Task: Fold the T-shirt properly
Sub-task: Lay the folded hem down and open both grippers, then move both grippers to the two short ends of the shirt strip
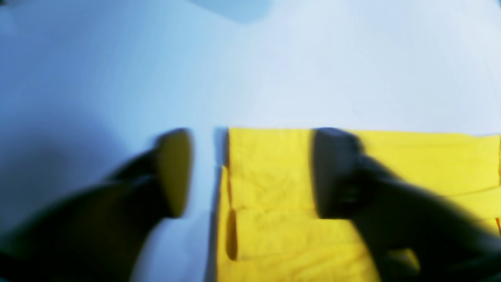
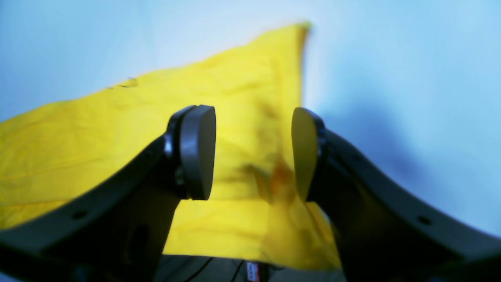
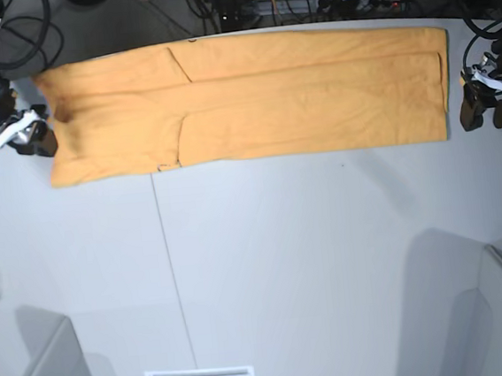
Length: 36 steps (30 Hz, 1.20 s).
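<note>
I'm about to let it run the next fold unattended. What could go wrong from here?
1. The T-shirt lies along the table's far edge, and may slip off if dragged.
2. The left tool straddles the hem, one finger off the cloth, so closing may miss it.
3. The right tool hangs open over loose folds, and may pinch only some layers.

No text, label, brand, number or sign can be read in any view. In the right wrist view a small white-and-red label (image 2: 252, 272) shows at the bottom edge, below the T-shirt (image 2: 117, 137), but it is too blurred to make out. The T-shirt carries no readable print on its visible surface.
</note>
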### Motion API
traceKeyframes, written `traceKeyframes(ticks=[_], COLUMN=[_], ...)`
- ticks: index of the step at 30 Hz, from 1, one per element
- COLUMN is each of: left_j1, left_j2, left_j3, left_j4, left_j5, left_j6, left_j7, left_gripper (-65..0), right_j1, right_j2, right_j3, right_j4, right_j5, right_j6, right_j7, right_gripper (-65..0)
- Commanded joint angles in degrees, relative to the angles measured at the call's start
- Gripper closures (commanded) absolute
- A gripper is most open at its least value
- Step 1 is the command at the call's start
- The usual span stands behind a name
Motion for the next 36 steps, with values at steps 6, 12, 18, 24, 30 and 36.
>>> traceKeyframes(ticks=[6, 12, 18, 24, 30, 36], left_j1=[-2.3, -5.5, -9.5, -16.1, -25.7, -33.9], left_j2=[3.6, 8.6, 8.6, 8.8, 10.3, 10.5], left_j3=[3.6, 10.9, 16.4, 21.1, 22.7, 22.7], left_j4=[0.5, -0.1, -8.7, -19.0, -26.8, -32.2], left_j5=[11.2, 29.0, 33.4, 38.8, 39.9, 39.9], left_j6=[0.2, 0.0, 0.0, 0.0, 0.3, 0.3], left_j7=[-1.4, -1.5, -1.6, -1.7, -1.7, -1.6], left_gripper=[0.0, 0.0, 0.0, 0.0, 0.0, 0.0], right_j1=[1.3, 3.8, 8.2, 13.7, 18.4, 22.2], right_j2=[-0.9, -2.2, -3.7, -4.6, -4.2, -4.2], right_j3=[-7.2, -11.5, -11.7, -11.6, -11.5, -11.5], right_j4=[0.6, -6.0, -15.9, -25.3, -29.4, -28.8], right_j5=[0.8, 0.7, -11.4, -22.9, -22.9, -22.7], right_j6=[0.4, 0.0, 0.1, 0.4, 0.1, 0.0], right_j7=[0.5, 0.5, 0.6, 6.6, 7.3, 7.0], right_gripper=[0.0, 0.0, 0.0, 0.0, 0.0, 0.0])
